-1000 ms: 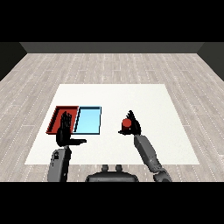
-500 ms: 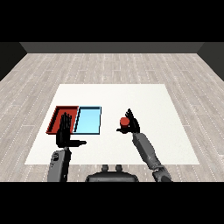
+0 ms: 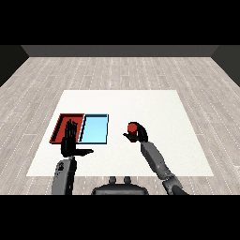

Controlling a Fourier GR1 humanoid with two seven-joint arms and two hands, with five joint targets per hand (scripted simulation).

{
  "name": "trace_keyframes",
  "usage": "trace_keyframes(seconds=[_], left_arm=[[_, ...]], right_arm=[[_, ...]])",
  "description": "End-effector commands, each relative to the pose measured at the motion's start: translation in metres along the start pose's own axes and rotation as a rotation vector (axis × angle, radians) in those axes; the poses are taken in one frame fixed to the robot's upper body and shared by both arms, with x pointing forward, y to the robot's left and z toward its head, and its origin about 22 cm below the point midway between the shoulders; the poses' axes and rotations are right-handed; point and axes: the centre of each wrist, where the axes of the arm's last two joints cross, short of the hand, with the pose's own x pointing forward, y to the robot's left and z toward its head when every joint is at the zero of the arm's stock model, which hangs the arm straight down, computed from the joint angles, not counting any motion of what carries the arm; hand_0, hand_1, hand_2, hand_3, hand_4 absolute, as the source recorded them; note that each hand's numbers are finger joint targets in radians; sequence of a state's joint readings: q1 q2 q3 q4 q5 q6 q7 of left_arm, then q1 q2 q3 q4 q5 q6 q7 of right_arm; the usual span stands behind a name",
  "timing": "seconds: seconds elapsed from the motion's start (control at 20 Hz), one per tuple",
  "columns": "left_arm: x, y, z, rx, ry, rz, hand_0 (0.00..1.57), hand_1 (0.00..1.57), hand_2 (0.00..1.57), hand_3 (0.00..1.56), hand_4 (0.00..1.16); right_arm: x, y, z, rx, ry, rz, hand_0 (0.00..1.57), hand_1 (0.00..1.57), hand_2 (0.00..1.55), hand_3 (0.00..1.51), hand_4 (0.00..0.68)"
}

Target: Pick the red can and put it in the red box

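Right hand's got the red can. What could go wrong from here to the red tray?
1. The light blue tray lies between the red can in the right hand and the red tray; a short carry may end in the wrong tray.
2. The open left hand hangs over the red tray's near edge and could block the drop.

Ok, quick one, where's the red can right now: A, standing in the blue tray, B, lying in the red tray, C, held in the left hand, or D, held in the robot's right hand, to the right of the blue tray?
D: the right hand is curled round the red can, right of the light blue tray, while the left hand holds nothing.
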State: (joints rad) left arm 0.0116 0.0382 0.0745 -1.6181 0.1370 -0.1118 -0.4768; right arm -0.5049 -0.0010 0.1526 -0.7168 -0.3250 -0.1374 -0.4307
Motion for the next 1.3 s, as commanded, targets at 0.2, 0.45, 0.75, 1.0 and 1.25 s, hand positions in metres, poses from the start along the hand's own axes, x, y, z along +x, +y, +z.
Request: trace_keyframes(seconds=[0.2,0.45,0.75,1.0,1.25], left_arm=[[-0.014,-0.008,-0.008,-0.002,-0.008,-0.002,0.00,0.00,0.00,0.00,0.00],[0.008,-0.006,0.003,-0.003,0.024,0.006,0.00,0.00,0.00,0.00,0.00],[-0.012,-0.005,-0.009,0.011,0.012,-0.001,0.00,0.00,0.00,0.00,0.00],[0.005,0.001,-0.013,-0.013,0.009,0.017,0.00,0.00,0.00,0.00,0.00],[0.014,-0.019,-0.007,-0.023,0.018,0.008,0.00,0.00,0.00,0.00,0.00]], right_arm=[[0.008,0.024,-0.015,-0.021,0.041,0.108,1.54,1.54,1.47,1.42,0.575],[-0.001,-0.003,-0.003,-0.011,0.065,0.147,1.53,1.53,1.47,1.41,0.546],[0.009,0.012,-0.004,-0.026,0.023,0.136,1.55,1.55,1.47,1.41,0.558],[0.028,0.027,-0.008,-0.031,-0.102,0.126,1.54,1.54,1.47,1.38,0.586],[0.064,0.013,0.004,-0.041,-0.168,0.117,1.54,1.54,1.46,1.38,0.582]])
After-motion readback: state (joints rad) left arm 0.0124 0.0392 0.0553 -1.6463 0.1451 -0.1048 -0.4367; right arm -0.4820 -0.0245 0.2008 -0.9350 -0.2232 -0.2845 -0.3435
